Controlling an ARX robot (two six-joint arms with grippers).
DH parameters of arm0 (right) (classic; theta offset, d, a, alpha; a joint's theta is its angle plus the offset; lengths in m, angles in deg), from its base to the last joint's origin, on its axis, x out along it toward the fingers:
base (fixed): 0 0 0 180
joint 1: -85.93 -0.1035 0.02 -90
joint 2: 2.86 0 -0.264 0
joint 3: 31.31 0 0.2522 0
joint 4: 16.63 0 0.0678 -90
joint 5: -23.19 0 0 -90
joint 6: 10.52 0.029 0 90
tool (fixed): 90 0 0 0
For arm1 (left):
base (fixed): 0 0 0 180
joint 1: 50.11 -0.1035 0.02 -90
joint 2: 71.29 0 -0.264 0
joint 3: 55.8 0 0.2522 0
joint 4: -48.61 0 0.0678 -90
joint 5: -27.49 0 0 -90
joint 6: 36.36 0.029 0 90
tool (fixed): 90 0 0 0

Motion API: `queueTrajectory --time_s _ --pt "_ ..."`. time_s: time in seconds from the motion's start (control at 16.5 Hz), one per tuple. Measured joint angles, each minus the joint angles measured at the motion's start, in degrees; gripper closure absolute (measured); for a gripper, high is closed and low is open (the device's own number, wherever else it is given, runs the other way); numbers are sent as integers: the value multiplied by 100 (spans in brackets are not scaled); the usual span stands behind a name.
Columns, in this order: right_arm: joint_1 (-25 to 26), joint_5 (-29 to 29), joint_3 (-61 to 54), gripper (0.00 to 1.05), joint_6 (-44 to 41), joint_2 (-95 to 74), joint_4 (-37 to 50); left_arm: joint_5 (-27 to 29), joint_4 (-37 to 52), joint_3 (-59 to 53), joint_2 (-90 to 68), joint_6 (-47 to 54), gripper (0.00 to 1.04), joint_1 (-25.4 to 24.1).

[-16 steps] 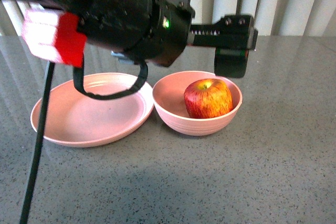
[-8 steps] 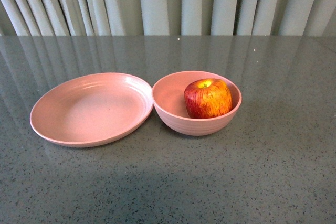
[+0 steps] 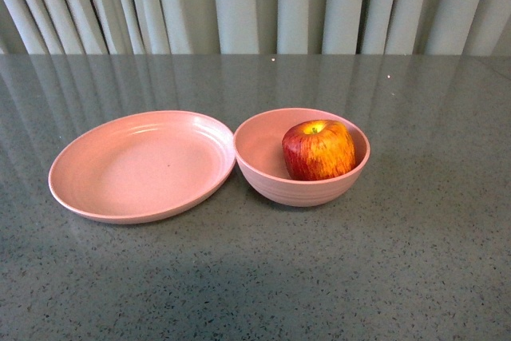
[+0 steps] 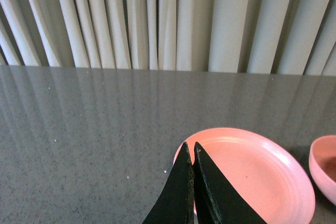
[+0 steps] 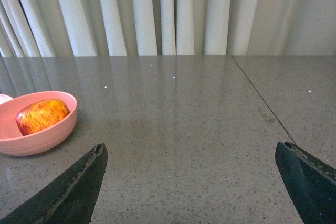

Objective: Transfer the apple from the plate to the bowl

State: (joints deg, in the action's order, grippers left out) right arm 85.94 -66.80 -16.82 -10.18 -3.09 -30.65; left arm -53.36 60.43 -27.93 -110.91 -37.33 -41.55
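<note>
1. Front view: your apple [image 3: 318, 150] sits inside the bowl [image 3: 266, 172], toward the bowl's right side, stem dimple upward. It rises a little above the rim.
2. The plate [image 3: 136, 169] lies to the left of the bowl with nothing on it. The two rims meet or nearly meet at their near edges; you cannot tell from this view whether they touch.
3. Both dishes rest on the grey speckled table [image 3: 383, 269], with a pale pleated curtain [image 3: 255, 1] behind the far edge. Neither arm appears in the front view.
4. Left wrist view: your left gripper [image 4: 191, 153] has its two dark fingers pressed together along their length, tips meeting, with nothing between them. The fingertips [image 4: 185, 161] overlap the upper-left rim of the plate [image 4: 262, 177] in the picture, but whether they touch the plate or hang above it cannot be told. A slice of the bowl [image 4: 324, 166] shows at the picture's edge.
5. Right wrist view: your right gripper [image 5: 191, 153] stands spread wide, one finger at each lower corner of the picture, holding nothing and touching nothing. Between the fingers [image 5: 79, 182] lies only bare table [image 5: 184, 129].
6. In the same view the bowl [image 5: 37, 129] with the apple [image 5: 42, 116] sits well apart from the right gripper, off to one side.
</note>
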Motion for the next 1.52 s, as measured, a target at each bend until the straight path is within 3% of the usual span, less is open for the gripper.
queueTrajectory --time_s 0.36,0.42,0.55,1.52 --pt "0 0 0 7 0 0 0 -378 -109 -592 684 0 104 -341" --pt "0 0 0 7 0 0 -2 -741 -170 -671 813 7 104 -614" --pt "0 0 0 7 2 0 -2 -844 -293 -833 1086 11 104 -885" --pt "0 0 0 7 0 0 0 -914 -1458 -1331 2857 15 104 -844"
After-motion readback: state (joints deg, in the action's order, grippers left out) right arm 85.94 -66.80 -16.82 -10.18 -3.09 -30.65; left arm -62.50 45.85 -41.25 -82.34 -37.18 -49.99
